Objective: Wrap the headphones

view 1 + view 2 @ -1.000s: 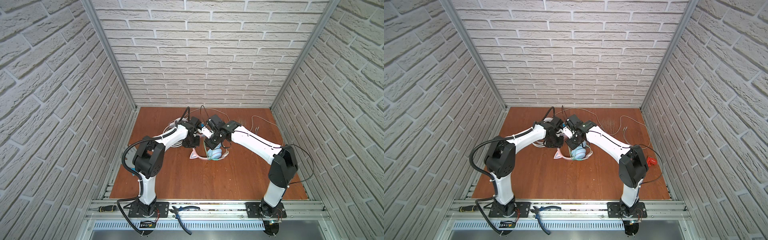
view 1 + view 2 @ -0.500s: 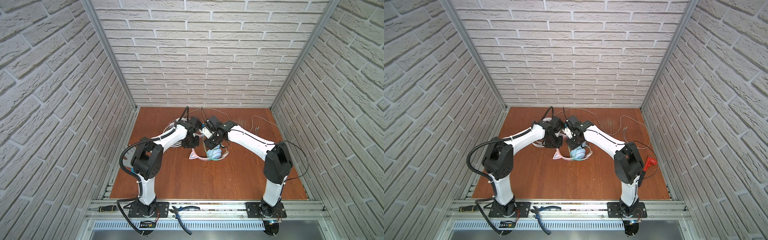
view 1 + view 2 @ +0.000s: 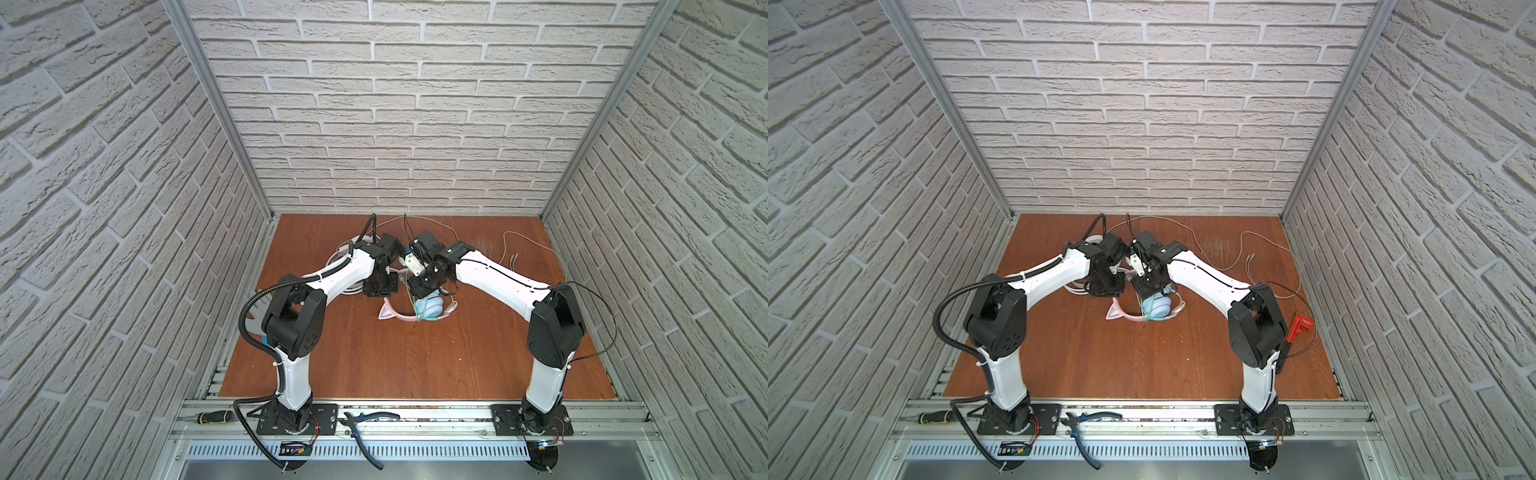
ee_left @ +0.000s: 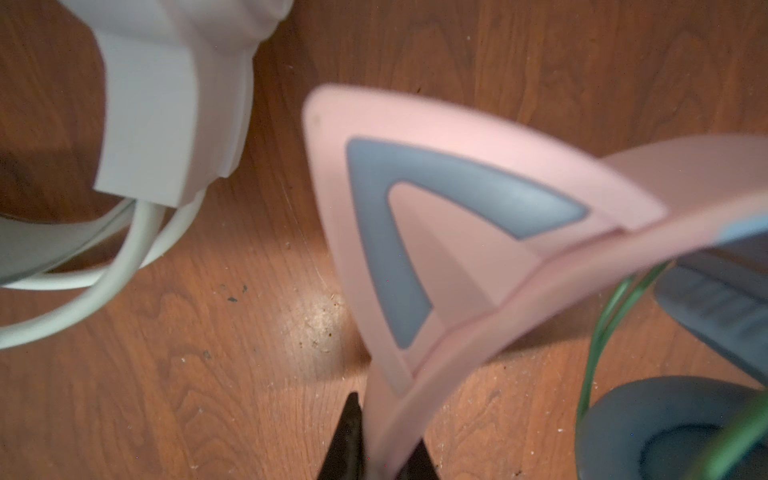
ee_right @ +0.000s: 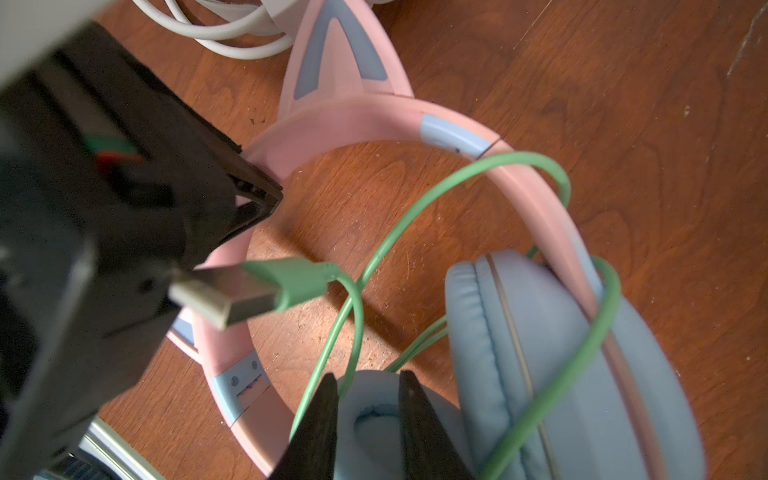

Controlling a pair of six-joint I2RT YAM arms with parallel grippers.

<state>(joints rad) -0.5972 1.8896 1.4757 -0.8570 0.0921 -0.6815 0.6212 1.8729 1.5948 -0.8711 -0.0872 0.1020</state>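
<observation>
Two left fingers (image 4: 349, 434) around pink headphones (image 4: 457, 137)

the table (image 3: 415, 353) is reddish-brown wood with visible grain, a faint sheen and a scatter of dust. the pink headband (image 5: 353, 120) is smooth matt plastic; its cat ear (image 4: 436, 241) has a matt grey-blue inlay. the ear cushions (image 5: 540, 353) look like soft pale-blue leatherette with a seam. the green cable (image 5: 523, 156) is smooth and rubbery, its usb plug (image 5: 224, 297) bare shiny metal. the white headphones (image 4: 166, 104) and white cable (image 4: 139, 224) are smooth plastic. the walls (image 3: 415, 124) are rough white brick, the frame posts (image 3: 220, 104) dull metal.
</observation>
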